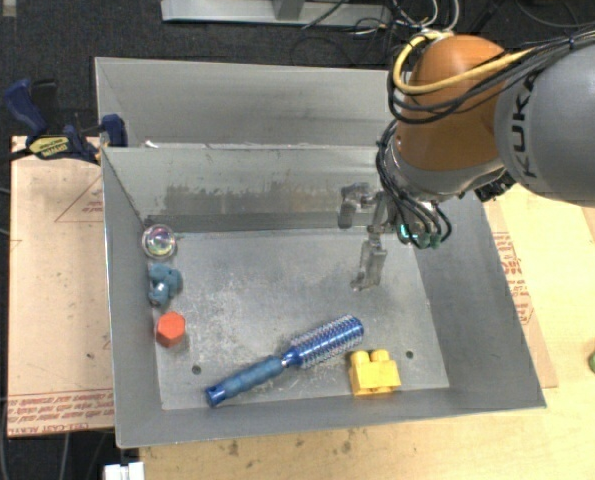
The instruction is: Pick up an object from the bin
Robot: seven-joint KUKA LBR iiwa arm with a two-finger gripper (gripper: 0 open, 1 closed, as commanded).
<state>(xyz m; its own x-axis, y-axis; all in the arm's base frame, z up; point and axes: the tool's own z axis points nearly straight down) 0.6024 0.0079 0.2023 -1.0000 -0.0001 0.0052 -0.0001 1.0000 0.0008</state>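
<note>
Camera view: the grey metal bin [277, 288] has a sloped back wall and a flat floor with a few loose things spread over it. The arm [567, 118] comes in from the right, and its wrist, under a rounded orange cover [447, 108], hangs above the bin's right rear part. Below it the gripper [365, 280] points down over a bare patch of floor right of the middle, close to the foot of the back wall. Its tip is low, at or just above the floor, and I cannot tell which. Whether its jaws are apart or together cannot be told from this angle.

The nearest things lie towards the front edge. A blue hairbrush [287, 360] lies slantwise, with its bristled head up and to the right, near the gripper but apart from it, and its handle running down to the left. Just beside the head, at the front right, sits a yellow toy building block [374, 372] with studs on top.

Well apart, along the left wall, three small things lie in a row from back to front: a clear shiny ball [159, 240], a small blue figure [162, 283], and an orange faceted block [170, 329]
</note>
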